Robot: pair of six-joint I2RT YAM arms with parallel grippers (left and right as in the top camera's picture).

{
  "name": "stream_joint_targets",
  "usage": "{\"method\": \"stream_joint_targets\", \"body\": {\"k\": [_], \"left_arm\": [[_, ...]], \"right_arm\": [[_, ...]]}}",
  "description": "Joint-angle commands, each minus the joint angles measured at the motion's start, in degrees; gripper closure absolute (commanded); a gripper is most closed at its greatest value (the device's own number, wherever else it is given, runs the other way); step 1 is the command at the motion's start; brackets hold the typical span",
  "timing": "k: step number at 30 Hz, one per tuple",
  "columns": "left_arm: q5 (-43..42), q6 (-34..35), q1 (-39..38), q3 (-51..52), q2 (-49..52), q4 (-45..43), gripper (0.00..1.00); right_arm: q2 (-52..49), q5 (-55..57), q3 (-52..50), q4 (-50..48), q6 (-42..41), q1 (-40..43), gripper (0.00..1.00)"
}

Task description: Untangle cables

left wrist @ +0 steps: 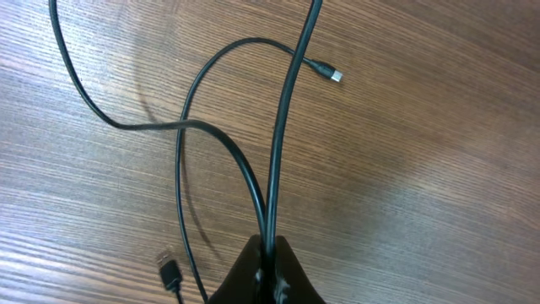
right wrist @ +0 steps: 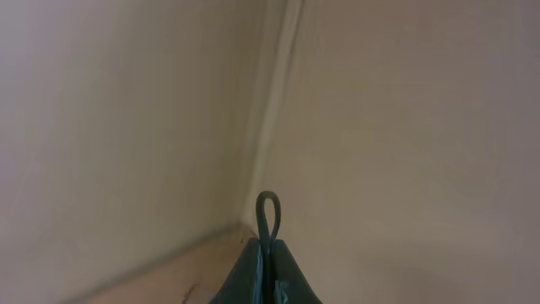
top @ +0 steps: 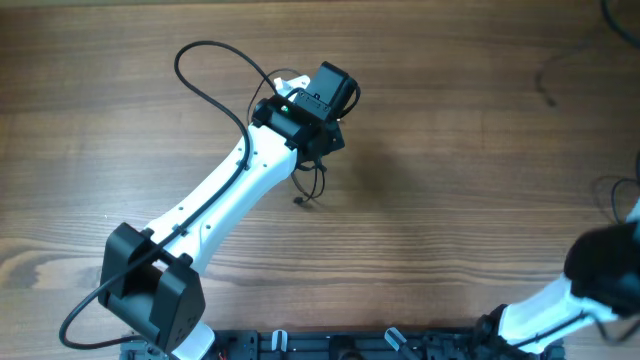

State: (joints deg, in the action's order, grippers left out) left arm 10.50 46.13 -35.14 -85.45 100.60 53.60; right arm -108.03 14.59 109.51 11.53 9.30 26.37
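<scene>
My left gripper (left wrist: pixel 272 249) is shut on two strands of the thin black cables (left wrist: pixel 283 143), which run up and away from the fingertips over the wooden table. One strand ends in a small silver-tipped plug (left wrist: pixel 336 77). A flat black plug (left wrist: pixel 169 270) lies on the wood left of the fingers. From overhead, a short bit of cable (top: pixel 311 186) hangs below the left wrist. My right gripper (right wrist: pixel 267 243) is shut on a small loop of cable (right wrist: pixel 267 209), raised and facing a plain blurred wall.
The left arm (top: pixel 225 190) reaches diagonally from the front left to the table's middle, its own thick cable (top: pixel 200 70) arching behind it. The right arm (top: pixel 600 265) sits at the front right corner. Thin cords (top: pixel 545 80) trail near the right edge.
</scene>
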Motion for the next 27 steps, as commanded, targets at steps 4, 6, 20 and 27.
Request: {"method": "stream_joint_targets", "body": {"k": [4,6,20,27], "left_arm": [[1.2,-0.7,0.1,0.2,0.5,-0.2,0.96],[1.2,-0.7,0.1,0.2,0.5,-0.2,0.96],[1.1,-0.7,0.1,0.2,0.5,-0.2,0.96],[1.2,-0.5,0.1,0.2,0.5,-0.2,0.96]], "right_arm": [[-19.1,-6.1,0.6,0.2,1.0,1.4,0.95],[-23.1,-7.5,0.6,0.3,1.0,1.3,0.95],[-25.1,-18.8,0.8,7.6,-0.7,-0.9,0.00],[-20.6,-30.2,0.8,22.2,-17.3,-2.9,0.00]]}}
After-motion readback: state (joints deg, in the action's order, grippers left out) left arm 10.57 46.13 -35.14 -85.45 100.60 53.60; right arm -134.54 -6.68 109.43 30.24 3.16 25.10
